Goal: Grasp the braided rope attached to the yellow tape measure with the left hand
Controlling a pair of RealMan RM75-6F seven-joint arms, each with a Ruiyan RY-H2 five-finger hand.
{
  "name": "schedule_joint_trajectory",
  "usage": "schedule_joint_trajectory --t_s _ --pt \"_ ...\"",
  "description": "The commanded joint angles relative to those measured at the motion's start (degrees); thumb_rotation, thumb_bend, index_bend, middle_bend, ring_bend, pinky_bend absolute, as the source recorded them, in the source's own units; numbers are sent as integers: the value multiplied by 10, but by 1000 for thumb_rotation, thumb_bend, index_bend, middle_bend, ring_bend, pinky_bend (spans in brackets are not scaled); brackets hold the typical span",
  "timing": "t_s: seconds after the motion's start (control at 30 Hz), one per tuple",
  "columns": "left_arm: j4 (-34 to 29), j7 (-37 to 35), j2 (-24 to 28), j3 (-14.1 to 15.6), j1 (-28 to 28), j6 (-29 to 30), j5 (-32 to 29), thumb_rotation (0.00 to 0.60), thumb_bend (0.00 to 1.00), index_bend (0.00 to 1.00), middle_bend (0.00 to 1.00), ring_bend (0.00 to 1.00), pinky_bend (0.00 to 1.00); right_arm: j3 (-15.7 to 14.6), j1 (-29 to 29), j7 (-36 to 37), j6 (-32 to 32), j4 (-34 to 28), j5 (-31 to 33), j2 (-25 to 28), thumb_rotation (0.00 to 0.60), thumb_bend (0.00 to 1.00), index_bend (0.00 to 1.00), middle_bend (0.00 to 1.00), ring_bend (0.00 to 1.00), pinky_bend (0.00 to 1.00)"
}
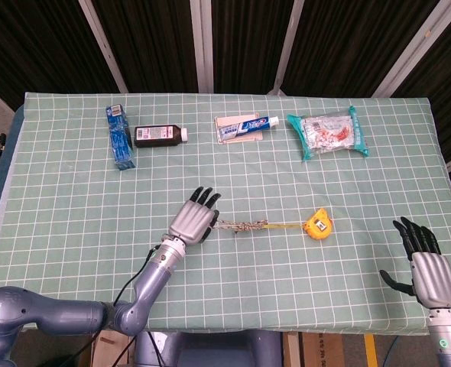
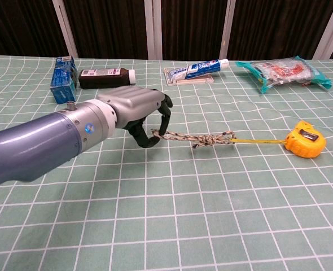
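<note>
My left hand [image 1: 193, 219] [image 2: 137, 110] holds the near end of the braided rope [image 1: 238, 225] [image 2: 192, 138], with its fingers curled around it a little above the green checked table [image 1: 73, 199]. The rope runs taut to the right, joins a thin yellow cord and ends at the yellow tape measure [image 1: 318, 224] [image 2: 304, 140], which lies on the cloth. My right hand [image 1: 423, 258] hovers at the table's near right corner, fingers spread and holding nothing.
Along the far side lie a blue box [image 1: 119, 136], a dark brown bottle [image 1: 160, 135], a toothpaste tube on a tray [image 1: 246, 127] and a teal snack packet [image 1: 329, 131].
</note>
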Motion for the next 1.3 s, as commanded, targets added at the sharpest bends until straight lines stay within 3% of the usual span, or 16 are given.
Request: schedule_joint_trajectory --t_s 0.03,0.37,0.77,1.0,1.3 --pt "-22 -6 27 3 12 11 9 600 527 552 97 0 0 0 0 -1 1 0 -1 0 600 248 0 0 0 0" --pt "-95 -32 133 20 55 41 42 600 527 552 97 0 0 -1 -2 -11 8 3 -8 -4 600 248 0 0 0 0" --pt "-156 -45 275 58 115 63 34 600 538 552 100 0 0 -3 -5 -23 20 6 -17 -6 600 248 0 0 0 0" --pt "-165 -102 345 65 155 78 54 600 539 552 102 0 0 -5 -7 -31 26 8 -24 -7 600 248 0 0 0 0" --pt "-131 -171 392 91 204 75 82 600 539 549 102 0 0 -6 -9 -36 31 7 -28 -8 600 247 0 0 0 0"
